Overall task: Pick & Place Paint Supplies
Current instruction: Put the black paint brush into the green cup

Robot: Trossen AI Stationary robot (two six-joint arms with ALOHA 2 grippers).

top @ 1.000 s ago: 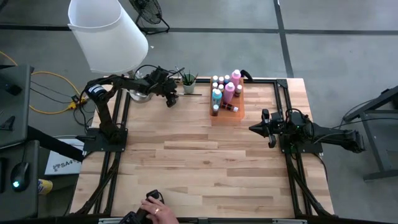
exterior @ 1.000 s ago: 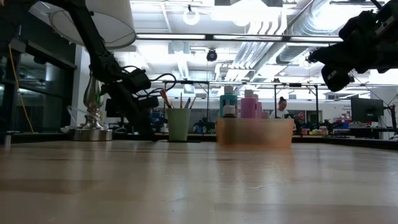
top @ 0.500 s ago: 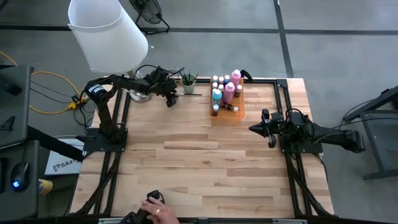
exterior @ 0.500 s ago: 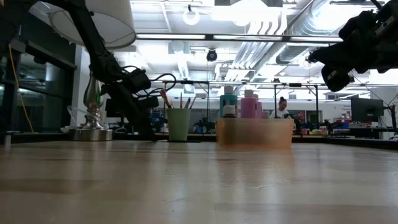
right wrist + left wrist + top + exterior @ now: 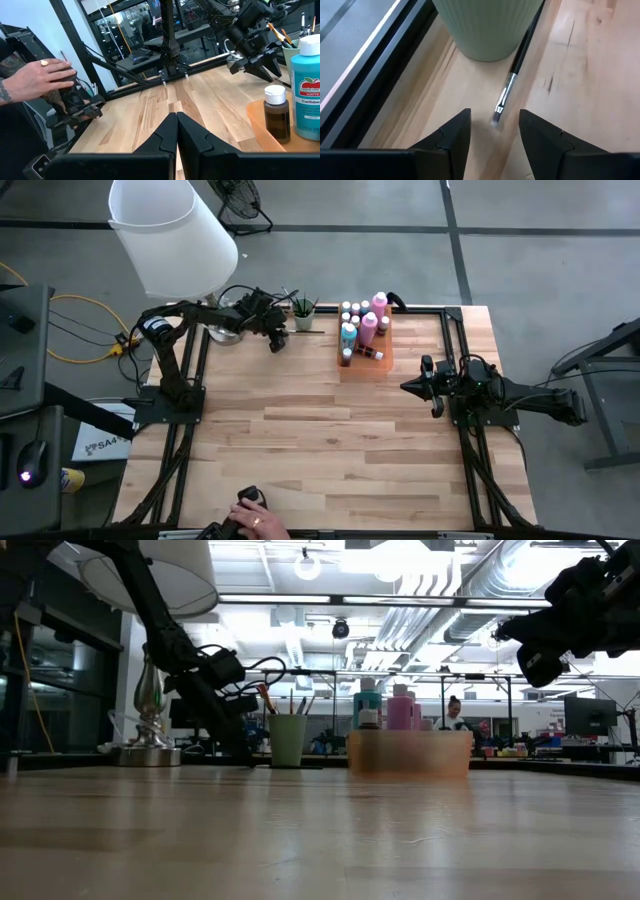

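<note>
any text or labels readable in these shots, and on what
"apple bar..." above a red apple logo: white label of the tall teal paint bottle; the band below it is too blurred to read.
Print on the white box beside the table: too small to read.
Small brown paint bottle: no text shows.

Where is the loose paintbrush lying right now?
The paintbrush lies on the table beside the green cup, just ahead of the open left gripper.
</note>
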